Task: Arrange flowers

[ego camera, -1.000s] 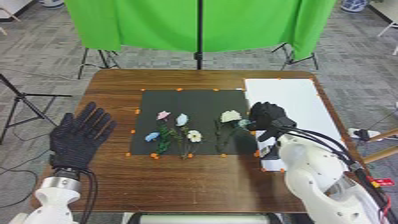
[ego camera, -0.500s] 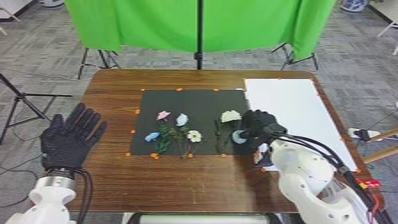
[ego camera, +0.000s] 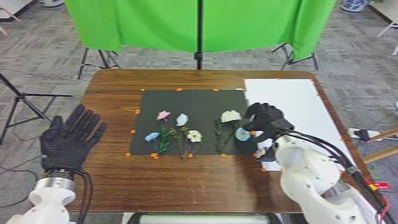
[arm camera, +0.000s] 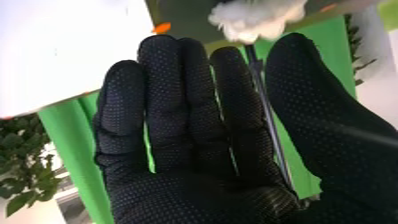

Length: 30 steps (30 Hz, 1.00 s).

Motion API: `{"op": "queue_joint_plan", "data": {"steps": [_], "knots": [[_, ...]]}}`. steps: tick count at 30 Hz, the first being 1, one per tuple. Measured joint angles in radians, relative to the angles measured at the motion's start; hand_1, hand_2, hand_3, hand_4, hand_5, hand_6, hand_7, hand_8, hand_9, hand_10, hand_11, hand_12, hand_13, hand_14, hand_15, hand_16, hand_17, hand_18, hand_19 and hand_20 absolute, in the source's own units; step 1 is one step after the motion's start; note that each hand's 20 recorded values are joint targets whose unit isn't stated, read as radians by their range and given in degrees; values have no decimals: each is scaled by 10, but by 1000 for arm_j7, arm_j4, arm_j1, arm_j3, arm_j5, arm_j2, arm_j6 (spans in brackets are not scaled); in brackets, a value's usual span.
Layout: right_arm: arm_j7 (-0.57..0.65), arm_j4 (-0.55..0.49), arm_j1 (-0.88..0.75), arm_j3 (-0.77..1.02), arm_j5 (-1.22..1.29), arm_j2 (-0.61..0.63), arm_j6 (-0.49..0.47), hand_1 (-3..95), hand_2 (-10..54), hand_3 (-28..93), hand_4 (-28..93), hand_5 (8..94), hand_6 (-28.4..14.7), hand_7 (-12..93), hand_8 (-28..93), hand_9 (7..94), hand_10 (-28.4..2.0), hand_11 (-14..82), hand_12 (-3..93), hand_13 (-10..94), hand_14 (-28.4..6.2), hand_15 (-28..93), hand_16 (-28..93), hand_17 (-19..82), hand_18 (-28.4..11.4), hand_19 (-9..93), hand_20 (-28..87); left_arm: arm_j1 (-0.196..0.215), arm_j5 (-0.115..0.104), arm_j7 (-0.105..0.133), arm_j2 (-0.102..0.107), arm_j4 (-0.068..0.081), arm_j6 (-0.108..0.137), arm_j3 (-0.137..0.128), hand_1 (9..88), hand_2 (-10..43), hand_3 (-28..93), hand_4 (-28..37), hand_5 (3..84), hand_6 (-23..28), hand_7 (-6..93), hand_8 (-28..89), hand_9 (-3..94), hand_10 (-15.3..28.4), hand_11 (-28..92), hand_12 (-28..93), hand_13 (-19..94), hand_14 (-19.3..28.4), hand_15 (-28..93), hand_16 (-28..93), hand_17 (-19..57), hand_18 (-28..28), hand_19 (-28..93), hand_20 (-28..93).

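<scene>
In the head view my right hand point(ego camera: 266, 119) is over the seam between the dark mat point(ego camera: 202, 97) and the white board, right of a large white flower point(ego camera: 230, 116). Its straight fingers hold nothing in the right wrist view, where the hand point(arm camera: 182, 125) has a white flower point(arm camera: 253, 17) beyond its fingertips. Farther left on the mat lie a pink flower point(ego camera: 163, 115), a white bud point(ego camera: 182, 119), a light blue flower point(ego camera: 152, 136) and a small white flower point(ego camera: 195, 136). My left hand point(ego camera: 67, 147) is open at the table's left side.
The white board point(ego camera: 289, 102) covers the table's right part. A pale blue round thing point(ego camera: 242, 134) shows beside my right hand; what it is, I cannot tell. Orange marks line the mat. Behind the brown table point(ego camera: 178, 185) hangs a green cloth point(ego camera: 249, 25).
The right hand dipped toward the mat's right edge, then shifted slightly back to the right; the pale blue round thing shifted too. The left hand moved a little to the left. The flowers lie as before.
</scene>
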Motion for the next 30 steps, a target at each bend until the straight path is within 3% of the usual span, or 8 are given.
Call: {"op": "queue_joint_plan", "data": {"steps": [2,5,9,14,17,21,25,30], "knots": [[0,-7,0,9,5,1,1,420,-95,807,-283,553,-44,293,-161,597,-177,284,195,555,-139,538,188,284,-222,791,282,0,0,0,1,0,0,0,272,120,775,-283,481,81,173,-96,424,157,266,142,317,166,480,-55,-62,164,376,167],[-2,-11,0,22,14,2,9,372,-40,805,-283,538,-50,272,-155,571,-184,243,179,524,-151,513,169,270,-217,754,259,-3,0,-1,2,1,1,1,272,120,774,-283,482,80,172,-96,424,158,264,140,318,166,475,-57,-62,164,376,166],[-25,-1,5,60,66,-14,55,293,46,805,-283,472,-38,256,-158,472,-165,163,150,399,-158,390,129,191,-199,610,205,-17,4,-2,6,9,1,3,271,124,768,-283,486,80,159,-99,433,156,230,120,332,162,432,-69,-59,163,372,163],[-247,88,42,212,371,-105,131,224,81,802,-283,431,-27,234,-159,412,-140,108,131,321,-152,264,134,145,-185,474,167,-51,17,-6,21,28,1,3,263,127,764,-283,489,81,132,-94,430,152,187,105,322,155,351,-76,-52,157,364,151],[-321,128,88,282,536,-152,129,171,87,798,-283,404,-25,197,-146,378,-135,82,117,285,-154,192,145,129,-183,411,165,-89,20,-13,40,53,2,4,258,126,763,-283,477,81,118,-92,402,149,170,100,284,141,308,-82,-51,150,358,144],[-262,124,128,330,670,-173,114,111,92,789,-283,374,-28,142,-123,355,-138,63,101,264,-151,130,158,118,-180,365,166,-148,34,-17,76,92,6,6,206,159,736,-283,431,72,98,-88,354,145,147,89,245,133,277,-81,-54,145,348,132],[-219,110,121,391,878,-198,76,59,105,772,-283,356,-36,116,-116,337,-137,47,91,250,-144,96,156,123,-175,373,179,-189,46,-30,105,100,13,0,180,182,690,-283,391,69,82,-85,329,146,134,81,226,132,248,-78,-54,142,336,119],[-220,92,79,431,1135,-242,27,47,105,774,-283,347,-43,101,-109,329,-137,43,87,246,-130,62,151,128,-156,329,165,-219,48,-47,127,110,13,-5,186,159,714,-283,389,70,80,-84,305,140,122,76,198,119,214,-82,-54,137,324,108]]}}
